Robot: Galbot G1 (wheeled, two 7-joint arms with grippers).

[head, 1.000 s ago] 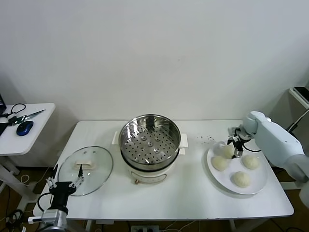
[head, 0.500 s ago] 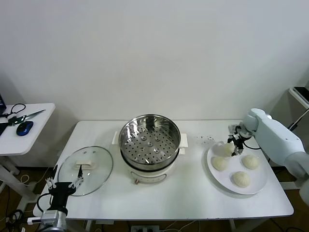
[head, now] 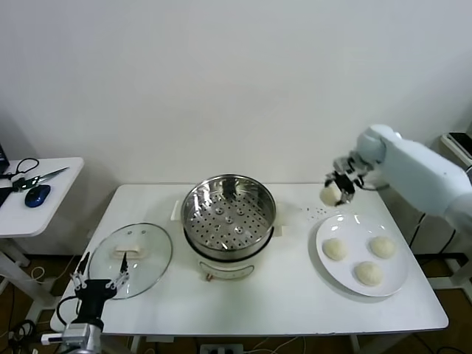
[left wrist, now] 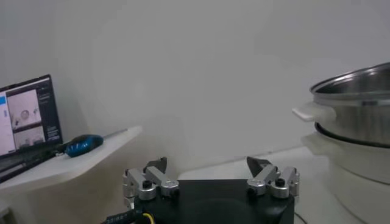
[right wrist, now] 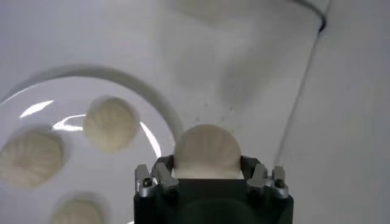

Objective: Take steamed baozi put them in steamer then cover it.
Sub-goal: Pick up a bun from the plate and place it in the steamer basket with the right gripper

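Observation:
My right gripper (head: 333, 190) is shut on one cream-white baozi (head: 329, 195), held in the air above the table between the steamer and the plate. In the right wrist view that baozi (right wrist: 207, 152) sits between the jaws of the right gripper (right wrist: 207, 172). Three more baozi (head: 335, 248) lie on the white plate (head: 394, 284). The shiny steel steamer (head: 228, 214) stands mid-table with its perforated floor bare. The glass cover (head: 134, 258) lies flat at the left. My left gripper (head: 97, 284) hangs open above the table's front-left edge, and nothing lies between the jaws of the left gripper (left wrist: 210, 170) in its own wrist view.
A small side table (head: 37, 193) at the far left carries scissors and a blue mouse (head: 37, 195). A laptop screen (left wrist: 25, 119) shows in the left wrist view. Dark specks (head: 316, 212) dot the table near the plate.
My right gripper closed on one baozi on the plate, lifted it off and carried it up and left toward the steamer. The left arm stayed put.

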